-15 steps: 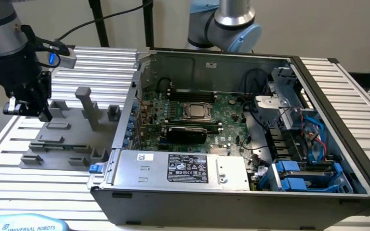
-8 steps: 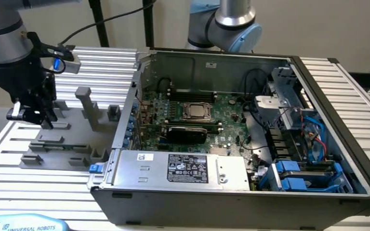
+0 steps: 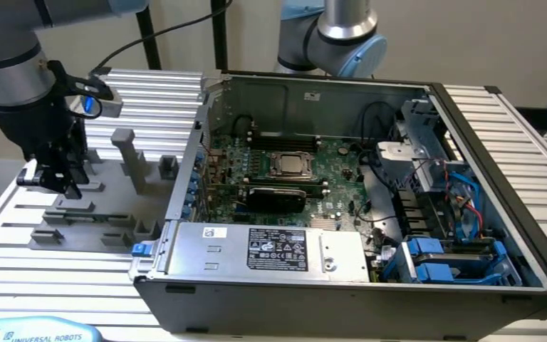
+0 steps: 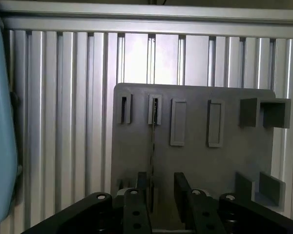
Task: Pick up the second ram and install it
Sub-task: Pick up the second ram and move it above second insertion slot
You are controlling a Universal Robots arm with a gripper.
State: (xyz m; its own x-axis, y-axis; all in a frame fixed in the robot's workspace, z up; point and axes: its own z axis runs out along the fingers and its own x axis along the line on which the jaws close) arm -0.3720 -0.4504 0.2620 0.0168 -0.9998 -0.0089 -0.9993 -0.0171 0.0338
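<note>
Pointing straight down, jaws apart above fixture.

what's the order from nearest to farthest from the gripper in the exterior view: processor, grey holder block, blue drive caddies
1. grey holder block, just beneath the gripper, on the exterior view's left
2. processor, near the middle of the exterior view
3. blue drive caddies, low on the exterior view's right

Green motherboard inside a dark grey computer case, with blue drive caddies at five o'clock in the exterior view. Matt grey fixture plate at nine o'clock, on the silver, ribbed table. Black gripper; pale blue arm joint cap.
</note>
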